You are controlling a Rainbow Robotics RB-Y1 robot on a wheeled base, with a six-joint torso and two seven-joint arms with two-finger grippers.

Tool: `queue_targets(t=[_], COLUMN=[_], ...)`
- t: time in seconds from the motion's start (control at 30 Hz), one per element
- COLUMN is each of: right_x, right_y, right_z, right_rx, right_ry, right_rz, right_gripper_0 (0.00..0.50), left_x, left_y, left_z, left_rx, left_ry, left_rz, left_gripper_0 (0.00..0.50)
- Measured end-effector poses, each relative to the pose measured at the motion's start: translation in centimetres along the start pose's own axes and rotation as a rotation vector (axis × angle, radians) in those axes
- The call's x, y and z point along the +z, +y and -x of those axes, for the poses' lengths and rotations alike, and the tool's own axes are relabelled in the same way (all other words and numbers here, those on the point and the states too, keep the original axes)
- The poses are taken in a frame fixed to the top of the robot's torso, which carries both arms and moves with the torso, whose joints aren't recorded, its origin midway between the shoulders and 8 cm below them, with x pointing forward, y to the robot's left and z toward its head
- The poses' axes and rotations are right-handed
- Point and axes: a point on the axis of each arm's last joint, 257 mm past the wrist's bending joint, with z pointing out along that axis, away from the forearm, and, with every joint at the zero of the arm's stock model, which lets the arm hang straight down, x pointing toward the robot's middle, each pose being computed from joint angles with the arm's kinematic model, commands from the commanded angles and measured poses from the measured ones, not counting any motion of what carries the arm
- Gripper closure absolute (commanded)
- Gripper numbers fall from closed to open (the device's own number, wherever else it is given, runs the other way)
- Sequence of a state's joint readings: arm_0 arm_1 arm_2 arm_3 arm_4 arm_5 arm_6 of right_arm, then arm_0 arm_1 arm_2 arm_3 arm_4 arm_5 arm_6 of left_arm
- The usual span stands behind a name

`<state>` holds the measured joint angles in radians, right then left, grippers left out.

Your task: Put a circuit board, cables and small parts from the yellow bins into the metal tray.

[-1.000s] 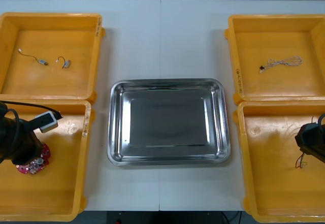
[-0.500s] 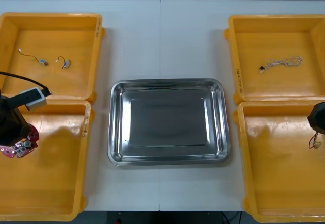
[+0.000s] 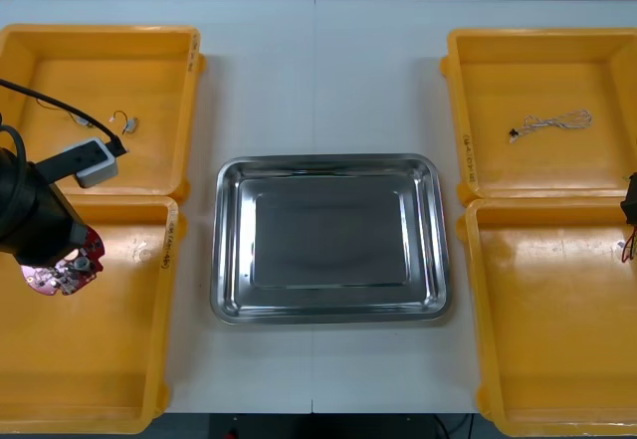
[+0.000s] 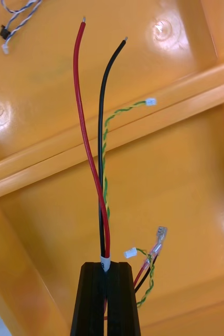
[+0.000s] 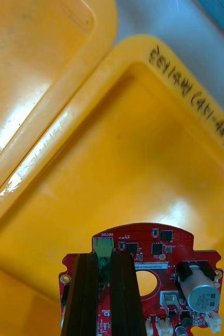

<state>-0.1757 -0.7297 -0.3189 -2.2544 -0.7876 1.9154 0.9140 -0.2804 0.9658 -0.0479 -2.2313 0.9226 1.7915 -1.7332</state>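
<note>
My left gripper hangs over the near left yellow bin, shut on the edge of a round red circuit board. In the left wrist view the fingers pinch the board above the bin's floor. My right gripper is at the table's right edge over the near right bin. It is shut on a bundle of cables: red, black and twisted green and yellow, dangling free. The metal tray lies bare in the middle.
The far left bin holds small metal parts on thin wires. A twisted blue and white cable lies in the far right bin, also seen beyond the held bundle as the twisted cable.
The left gripper has lifted the circuit board and carried it toward the far side of its bin, then rightward. The right gripper has risen with the cables and drifted toward the right edge.
</note>
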Motion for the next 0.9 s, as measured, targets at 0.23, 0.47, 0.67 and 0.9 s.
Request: queue_targets(t=[0.23, 0.47, 0.67, 0.9], right_x=[-1.6, -2.6, -2.8, -3.3], right_y=[0.4, 1.3, 2.2, 3.6], right_z=[0.7, 0.4, -0.4, -0.7], right_rx=[-0.118, -0.177, -0.276, -0.507], right_ry=[0.006, 0.032, 0.057, 0.056], right_rz=[0.012, 0.045, 0.086, 0.142], right_gripper_0=[0.500, 0.500, 0.500, 0.500], left_x=[-0.4, 0.3, 0.8, 1.2], left_y=[-2.5, -4.9, -7.2, -9.3], left_z=[2.4, 4.6, 6.7, 9.0], left_rx=[-0.167, -0.075, -0.064, -0.284], left_ry=[-0.012, -0.021, -0.032, -0.052], left_rz=[-0.007, -0.018, -0.027, -0.022], left_gripper_0=[0.500, 0.500, 0.500, 0.500])
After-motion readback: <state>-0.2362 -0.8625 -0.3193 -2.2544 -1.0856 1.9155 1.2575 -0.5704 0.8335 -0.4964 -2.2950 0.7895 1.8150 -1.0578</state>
